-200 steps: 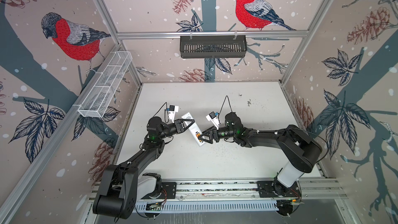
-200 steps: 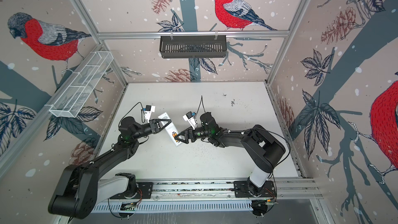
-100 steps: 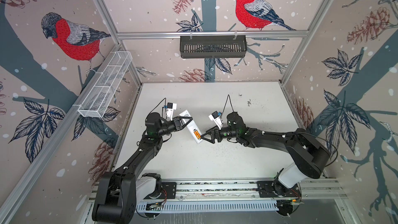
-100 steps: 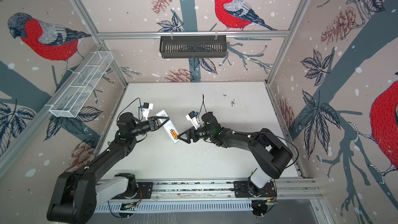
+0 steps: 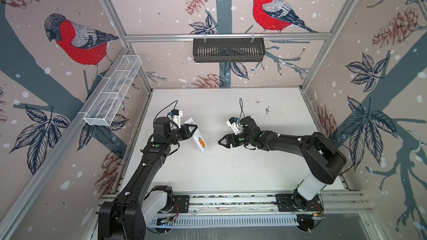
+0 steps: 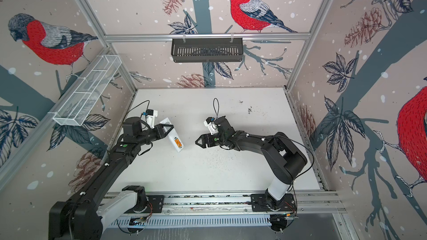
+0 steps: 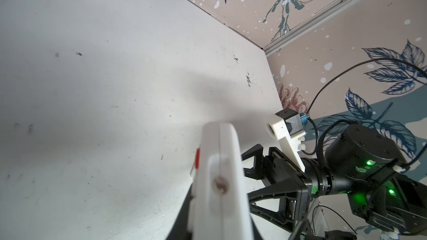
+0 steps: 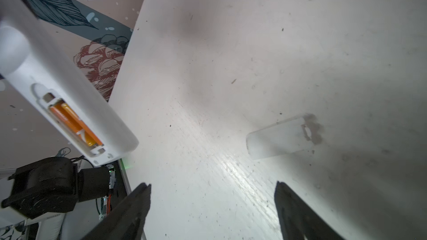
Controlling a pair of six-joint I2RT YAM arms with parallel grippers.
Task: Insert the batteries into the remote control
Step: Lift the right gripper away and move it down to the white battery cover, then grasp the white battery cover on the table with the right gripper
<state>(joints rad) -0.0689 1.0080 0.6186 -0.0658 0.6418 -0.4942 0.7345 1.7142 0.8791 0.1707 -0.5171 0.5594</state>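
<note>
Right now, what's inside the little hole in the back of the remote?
Orange batteries lie in the open bay of the remote control. What sits underneath them is covered, so I can't tell.

right gripper [image 5: 220,141]: off the remote [image 5: 196,136], drawn back, gap between them now.
remote: shifted slightly left with the left gripper [image 5: 191,128].
batteries [image 5: 202,143]: uncovered, orange showing in the remote.

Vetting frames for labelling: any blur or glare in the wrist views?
Left wrist view: remote sits close to the lens and is soft; table behind it is sharp. Right wrist view: bright glare streak on the table just ahead of the open right claw; batteries in the remote read clearly, white lid looks hazy.
</note>
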